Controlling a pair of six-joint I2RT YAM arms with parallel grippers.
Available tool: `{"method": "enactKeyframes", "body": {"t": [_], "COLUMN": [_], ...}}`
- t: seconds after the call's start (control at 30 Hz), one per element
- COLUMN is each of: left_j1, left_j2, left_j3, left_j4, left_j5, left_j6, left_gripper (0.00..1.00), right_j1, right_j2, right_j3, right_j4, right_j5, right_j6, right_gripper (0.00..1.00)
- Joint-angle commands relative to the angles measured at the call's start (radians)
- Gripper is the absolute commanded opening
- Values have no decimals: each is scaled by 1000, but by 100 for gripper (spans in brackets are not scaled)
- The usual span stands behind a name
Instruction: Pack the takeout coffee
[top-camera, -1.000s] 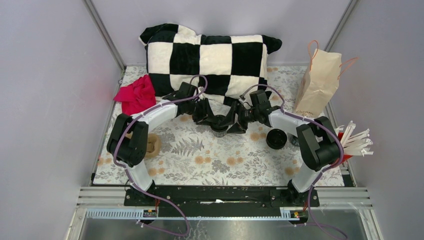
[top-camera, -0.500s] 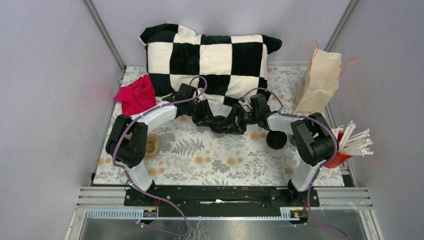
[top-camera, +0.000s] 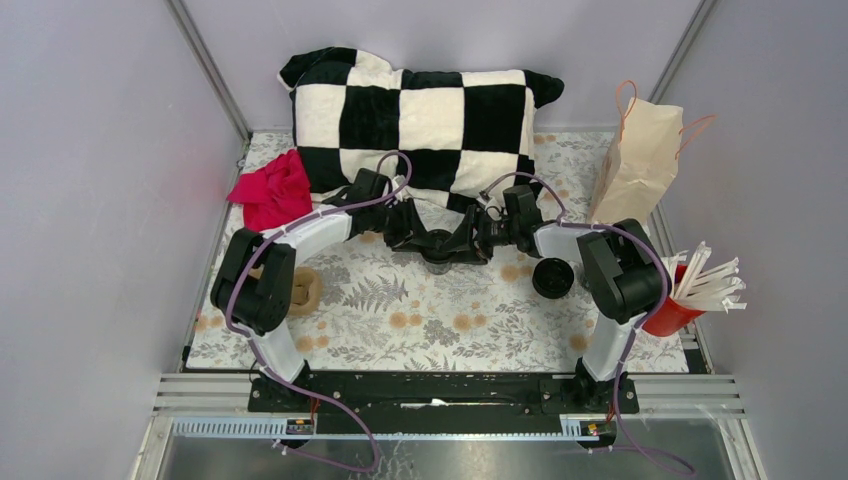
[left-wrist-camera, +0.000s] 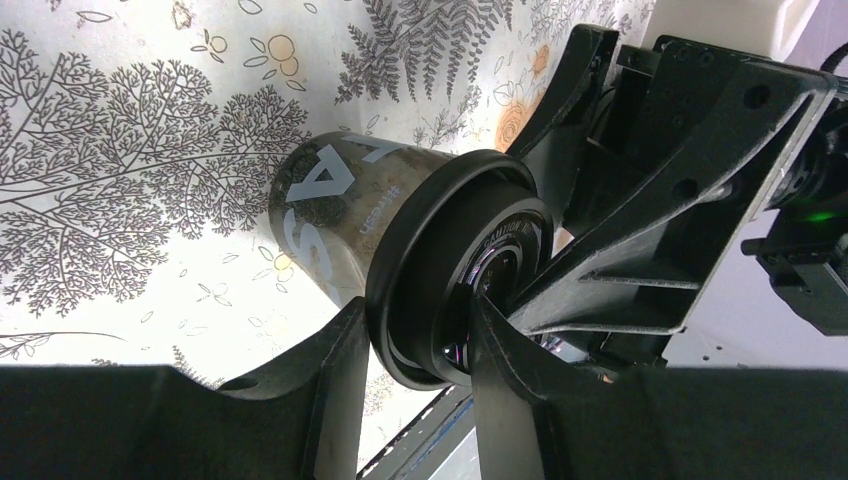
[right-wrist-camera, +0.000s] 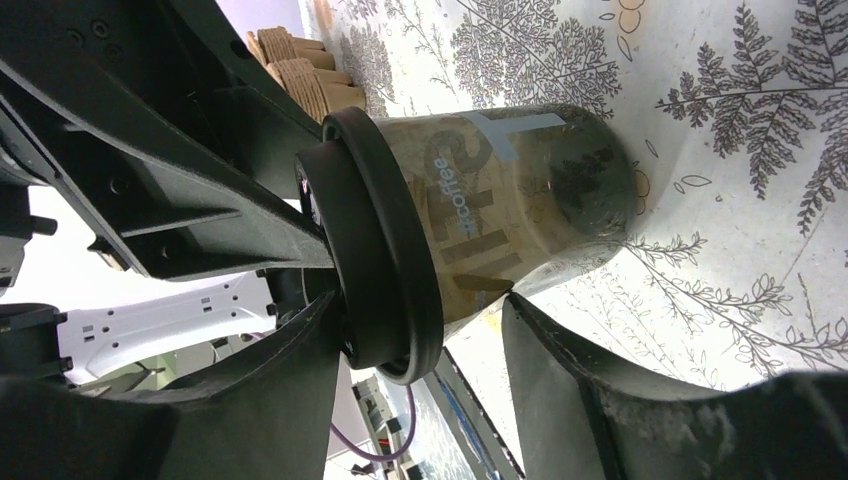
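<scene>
The lidded coffee cup (left-wrist-camera: 330, 215) is standing upright on the table (top-camera: 400, 330), at the middle of the flower-printed cloth, just in front of the checkered pillow (top-camera: 420, 120). Pale lettering is showing on its dark wall, and its black sip lid (left-wrist-camera: 420, 250) is sitting on top.

My left gripper (left-wrist-camera: 420, 305) is reaching in from the left and pinching the edge of that lid. One of its fingers (left-wrist-camera: 335, 390) is lying at the rim on the cup-wall side and the other is crossing the lid's top.

My right gripper (right-wrist-camera: 422, 300) is coming at the same cup from the opposite side. Its fingers (right-wrist-camera: 590, 400) are standing spread, one tip by the lid and one by the cup wall. I cannot tell whether either tip is pressing on the cup.

The second coffee cup (top-camera: 553, 278) is lying on its side apart to the right, beside my right forearm, with its black lid facing the table's front.

The brown pulp carrier (top-camera: 305, 290) is lying near my left arm, toward the table's left edge. A red cloth (top-camera: 272, 190) is lying bunched at the pillow's left corner. A paper bag (top-camera: 635, 165) with orange handles is standing upright at the far right corner. A red cup (top-camera: 672, 315) full of white straws is sitting at the right edge.
</scene>
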Motion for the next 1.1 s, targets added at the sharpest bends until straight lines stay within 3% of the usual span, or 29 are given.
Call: {"method": "enactKeyframes", "body": {"t": [0.0, 0.57, 1.07], "left_j1": [7, 13, -7], "left_j2": [82, 114, 93], "left_j3": [-123, -251, -321], "left_j4": [-99, -23, 29], "left_j5": [-185, -234, -407], "left_j6": [79, 96, 154], "left_gripper": [38, 37, 36], "right_j1": [-6, -4, 30], "right_j2": [107, 149, 99], "right_j3": [-93, -125, -273], "right_j4": [-82, -86, 127], "right_j5": [271, 336, 381], "right_j6": [-127, -135, -158], "right_gripper": [59, 58, 57]}}
